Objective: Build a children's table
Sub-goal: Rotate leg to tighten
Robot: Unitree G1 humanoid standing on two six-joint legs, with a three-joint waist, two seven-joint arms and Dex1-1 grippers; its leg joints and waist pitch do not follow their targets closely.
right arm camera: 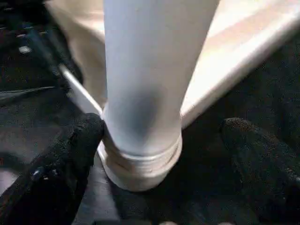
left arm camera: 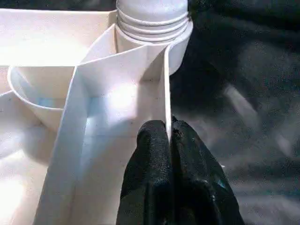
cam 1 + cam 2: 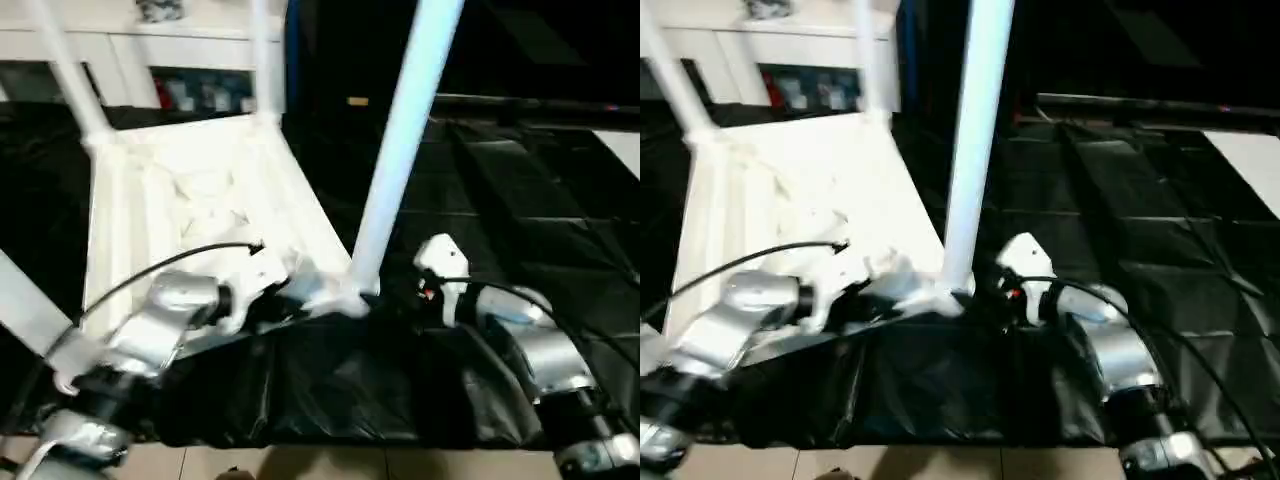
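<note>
The children's table top (image 3: pixel 190 190) lies upside down on the black-draped surface, its ribbed underside facing up. A white leg (image 3: pixel 400 130) stands upright in the near corner socket (image 1: pixel 140 164), and its threaded end shows at the socket (image 2: pixel 152 18). Two more legs (image 3: pixel 65 70) (image 3: pixel 265 60) rise from the far corners. Another white leg (image 3: pixel 25 300) shows at the left edge. My left gripper (image 2: pixel 168 129) is shut on a thin rib of the top beside that near socket. My right gripper (image 1: pixel 164 136) is open just short of the base of the near leg, its fingers standing apart.
The front edge of the draped surface (image 3: pixel 330 435) runs just before my forearms, with tiled floor below. White furniture (image 3: pixel 180 40) with small coloured items stands behind the table top. A black cable (image 3: pixel 170 265) arcs over my left forearm. A pale sheet (image 3: pixel 625 150) lies at the far right.
</note>
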